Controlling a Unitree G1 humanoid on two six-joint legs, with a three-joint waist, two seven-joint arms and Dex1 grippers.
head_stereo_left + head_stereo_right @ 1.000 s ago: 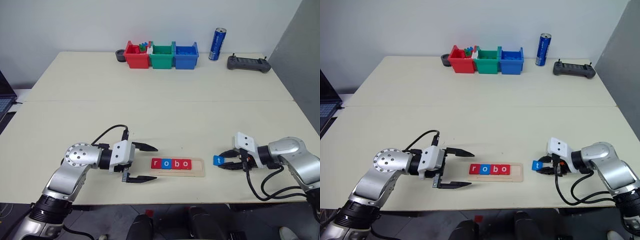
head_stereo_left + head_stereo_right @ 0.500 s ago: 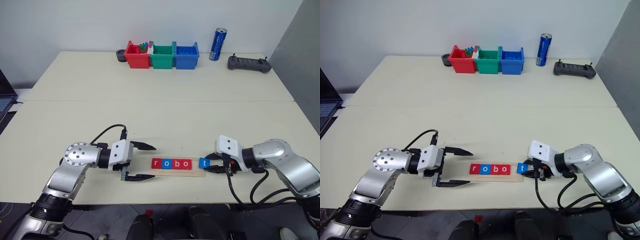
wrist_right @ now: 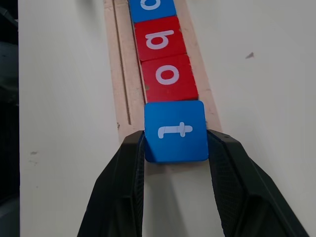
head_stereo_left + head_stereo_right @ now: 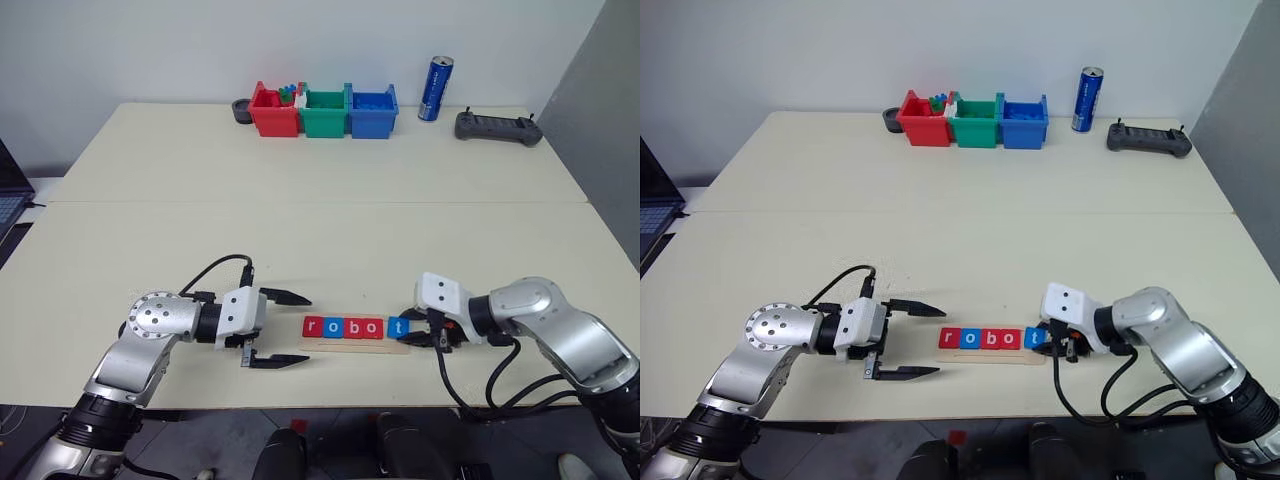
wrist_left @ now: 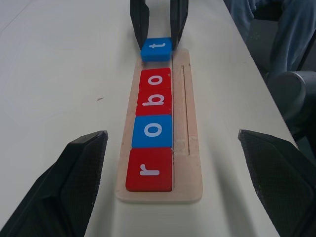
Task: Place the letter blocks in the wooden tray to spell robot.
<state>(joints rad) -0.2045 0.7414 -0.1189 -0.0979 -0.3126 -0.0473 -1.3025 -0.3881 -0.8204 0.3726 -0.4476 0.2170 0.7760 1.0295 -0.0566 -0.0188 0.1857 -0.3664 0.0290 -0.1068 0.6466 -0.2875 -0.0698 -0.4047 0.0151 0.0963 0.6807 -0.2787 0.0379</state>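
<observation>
My right gripper [image 3: 175,148] clamps the blue square "t" tile [image 3: 176,131] — at the pale wooden tray [image 5: 190,123]'s end, in line with its long axis; left gripper [image 4: 283,327] idle, jaws wide.

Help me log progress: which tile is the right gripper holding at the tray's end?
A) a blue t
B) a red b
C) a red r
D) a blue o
A: the right gripper is shut on the blue t tile, right behind the red o at the end of the tray; r, o, b, o already lie in a row.
</observation>
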